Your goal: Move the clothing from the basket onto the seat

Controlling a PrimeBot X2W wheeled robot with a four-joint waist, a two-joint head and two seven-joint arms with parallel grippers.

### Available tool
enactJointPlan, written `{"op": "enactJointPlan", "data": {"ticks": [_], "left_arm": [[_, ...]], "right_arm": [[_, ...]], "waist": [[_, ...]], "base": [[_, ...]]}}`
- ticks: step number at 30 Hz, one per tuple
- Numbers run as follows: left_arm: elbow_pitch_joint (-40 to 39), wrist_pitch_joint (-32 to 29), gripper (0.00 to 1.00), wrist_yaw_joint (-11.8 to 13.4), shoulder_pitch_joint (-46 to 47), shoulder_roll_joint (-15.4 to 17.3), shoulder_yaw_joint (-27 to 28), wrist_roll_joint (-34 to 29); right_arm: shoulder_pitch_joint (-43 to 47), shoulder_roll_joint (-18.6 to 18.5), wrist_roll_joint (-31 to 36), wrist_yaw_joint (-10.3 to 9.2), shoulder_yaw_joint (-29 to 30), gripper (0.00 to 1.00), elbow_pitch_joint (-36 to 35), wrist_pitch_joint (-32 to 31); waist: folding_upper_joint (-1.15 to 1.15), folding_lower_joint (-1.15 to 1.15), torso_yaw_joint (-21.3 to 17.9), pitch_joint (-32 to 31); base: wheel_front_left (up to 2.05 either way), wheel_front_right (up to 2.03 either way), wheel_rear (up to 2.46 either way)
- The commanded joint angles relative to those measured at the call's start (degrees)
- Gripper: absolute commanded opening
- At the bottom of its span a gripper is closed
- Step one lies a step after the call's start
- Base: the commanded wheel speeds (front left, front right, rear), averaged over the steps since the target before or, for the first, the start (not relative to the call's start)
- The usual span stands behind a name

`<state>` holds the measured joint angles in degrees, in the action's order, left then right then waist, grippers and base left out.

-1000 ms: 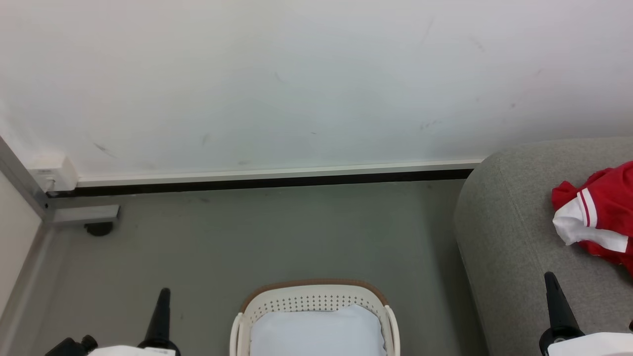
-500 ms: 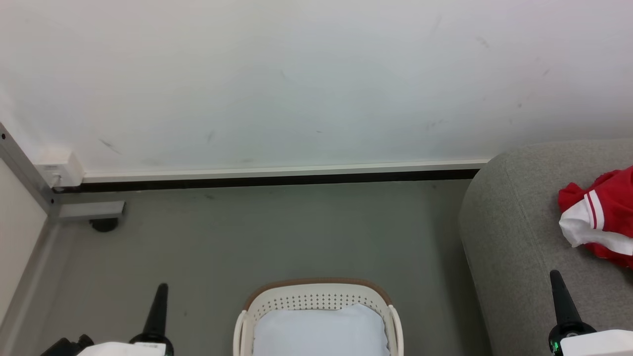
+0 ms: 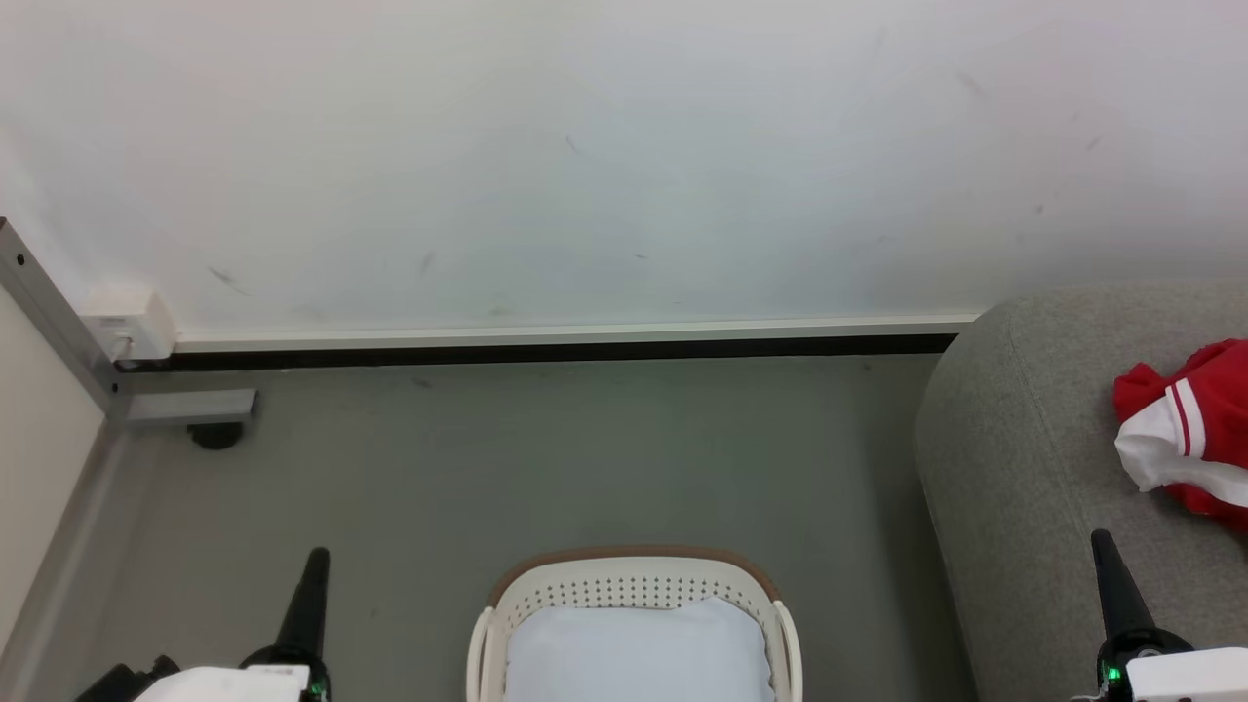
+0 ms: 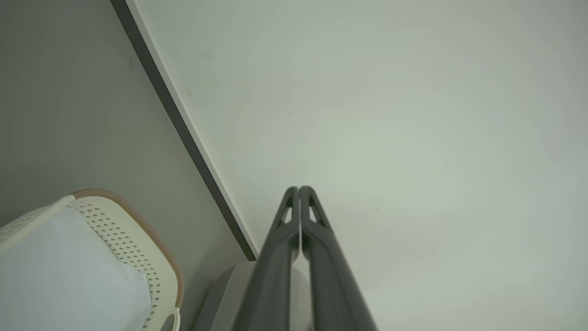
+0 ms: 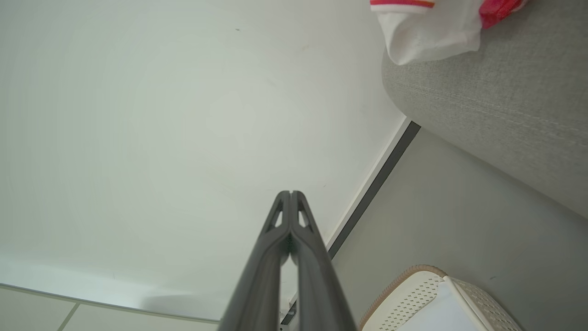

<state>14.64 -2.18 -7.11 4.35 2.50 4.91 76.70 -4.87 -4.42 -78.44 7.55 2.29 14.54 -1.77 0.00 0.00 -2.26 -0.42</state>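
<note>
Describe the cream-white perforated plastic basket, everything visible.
The oval cream-white plastic basket stands upright on the grey floor, cut off by the head view's bottom edge. Its walls carry small holes, a brown band caps the rim, and side handles flank it. A pale bluish-white liner lies inside. It stands apart from the grey fabric seat.

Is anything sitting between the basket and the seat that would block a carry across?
Nothing visible does: bare floor is all that separates the basket from the seat. The red clothing already lies on the seat, and the basket shows just its pale liner.
</note>
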Motion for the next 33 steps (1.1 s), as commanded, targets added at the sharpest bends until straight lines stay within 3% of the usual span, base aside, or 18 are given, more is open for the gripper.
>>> {"op": "enactJointPlan", "data": {"ticks": [1, 33], "left_arm": [[-0.5, -0.4, 0.0, -0.3, 1.0, 0.5, 0.3, 1.4], [-0.7, -4.0, 0.0, -0.5, 2.0, 0.6, 1.6, 14.1]], "right_arm": [[-1.2, 0.0, -1.2, -0.08, 0.5, 0.0, -0.6, -0.3], [-1.5, 1.1, -13.0, -0.11, 3.6, 0.0, -0.7, -4.1]], "waist": [[0.0, 0.0, 0.1, 0.0], [0.0, 0.0, 1.9, 0.5]], "base": [[0.0, 0.0, 0.0], [0.0, 0.0, 0.0]]}}
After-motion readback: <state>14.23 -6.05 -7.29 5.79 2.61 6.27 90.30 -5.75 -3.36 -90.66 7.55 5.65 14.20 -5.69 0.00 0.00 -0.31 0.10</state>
